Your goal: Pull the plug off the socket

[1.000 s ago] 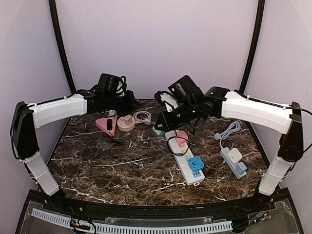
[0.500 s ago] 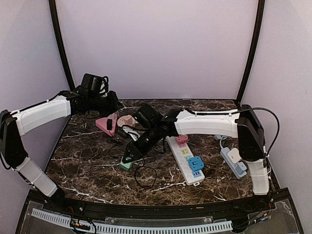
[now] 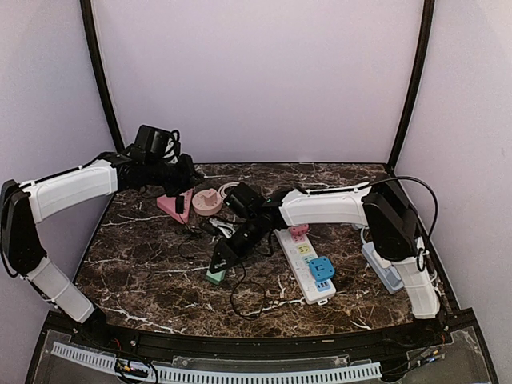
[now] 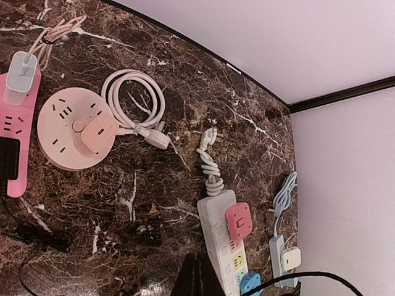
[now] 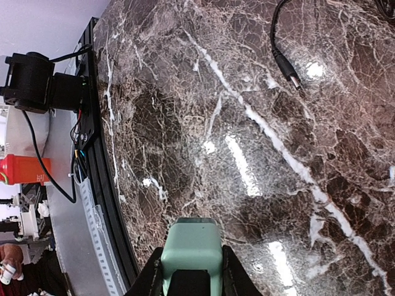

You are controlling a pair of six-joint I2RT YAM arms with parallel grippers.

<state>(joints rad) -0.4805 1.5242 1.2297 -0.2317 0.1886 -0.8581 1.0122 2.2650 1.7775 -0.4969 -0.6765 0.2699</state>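
My right gripper (image 3: 226, 258) is shut on a mint-green plug (image 3: 216, 275) and holds it low over the marble table, left of the white power strip (image 3: 304, 268). In the right wrist view the mint plug (image 5: 191, 246) sits between my fingers (image 5: 152, 279). The strip carries a pink plug (image 3: 298, 230) and a blue plug (image 3: 322, 268). My left gripper (image 3: 181, 182) hovers at the back left above the pink strip (image 3: 170, 206). In the left wrist view its fingers (image 4: 190, 279) are pressed together and empty, near the white strip (image 4: 217, 237).
A round pink socket (image 3: 207, 201) with a coiled white cord (image 4: 133, 98) lies at the back. A grey strip (image 3: 386, 274) with a white plug (image 3: 386, 254) lies at the right. A loose black cable (image 3: 248, 300) loops near the front, its barrel end (image 5: 287, 64) on the marble.
My right arm swung from the back middle to the front left carrying the mint plug, then shifted slightly right. The left gripper moved a little back toward the pink strip.
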